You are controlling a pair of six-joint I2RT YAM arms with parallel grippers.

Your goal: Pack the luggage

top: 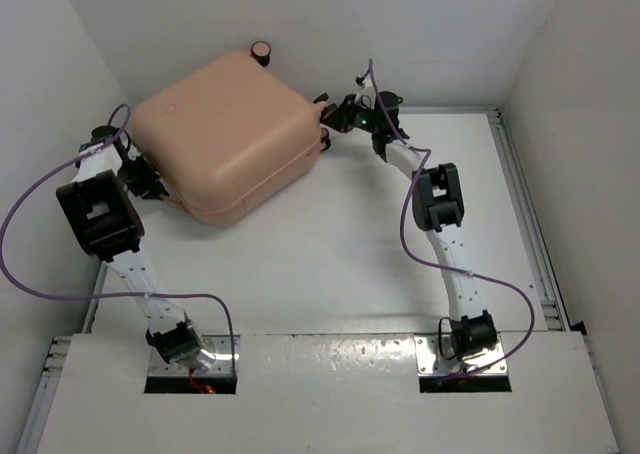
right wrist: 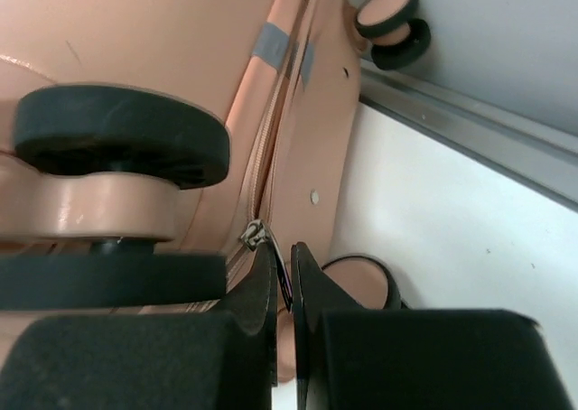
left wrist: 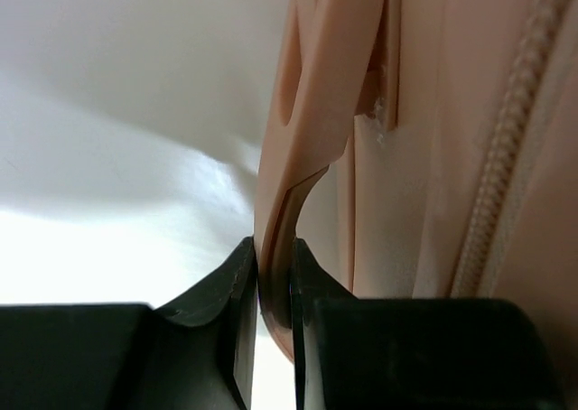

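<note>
Since luggage (top: 225,134) lies shut, inside hidden.

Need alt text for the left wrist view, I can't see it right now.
The left claw is pinched shut on a thin pink tab of the luggage. Its zipper runs up the right side; white table lies behind.

Your luggage (top: 225,134) lies far left on the table (top: 330,264). The left gripper (left wrist: 274,274) is at its left edge, the right gripper (right wrist: 283,267) at its right corner.
</note>
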